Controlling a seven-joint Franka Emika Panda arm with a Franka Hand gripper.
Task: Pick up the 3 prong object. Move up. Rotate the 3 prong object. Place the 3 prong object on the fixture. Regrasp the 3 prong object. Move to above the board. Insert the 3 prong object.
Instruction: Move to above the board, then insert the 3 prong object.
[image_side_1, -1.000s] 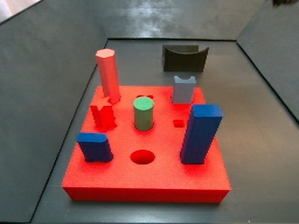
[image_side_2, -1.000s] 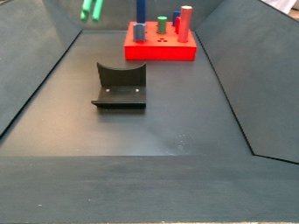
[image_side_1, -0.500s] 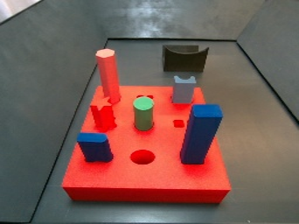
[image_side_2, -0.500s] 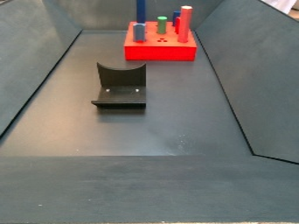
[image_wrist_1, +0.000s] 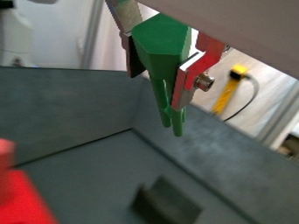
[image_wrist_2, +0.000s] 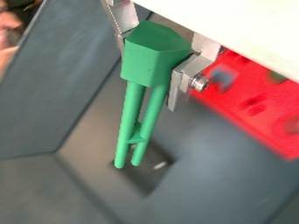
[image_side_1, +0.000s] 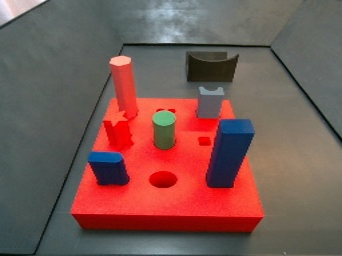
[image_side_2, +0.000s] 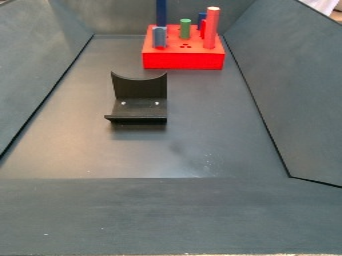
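In both wrist views my gripper (image_wrist_1: 160, 74) (image_wrist_2: 149, 66) is shut on the thick head of the 3 prong object (image_wrist_1: 163, 48) (image_wrist_2: 149, 61), a long green bar whose slender prongs hang down past the silver fingers (image_wrist_2: 179, 87). Far below its tips lies the dark fixture (image_wrist_2: 149, 171) (image_wrist_1: 170, 203). In both side views the fixture (image_side_1: 210, 67) (image_side_2: 138, 97) stands alone on the grey floor, apart from the red board (image_side_1: 201, 203) (image_side_2: 181, 60). Neither the gripper nor the green bar shows in the side views.
The board carries a tall red hexagonal peg (image_side_1: 123, 85), a short green cylinder (image_side_1: 163, 130), a tall blue block (image_side_1: 230, 152), a small blue block (image_side_1: 108, 167) and a light blue notched peg (image_side_1: 210, 101). A round hole (image_side_1: 163, 180) is open. Sloped grey walls ring the floor.
One second ago the green bar showed at the top left edge of a side view. It has since passed out of that view. Board and fixture have not moved.
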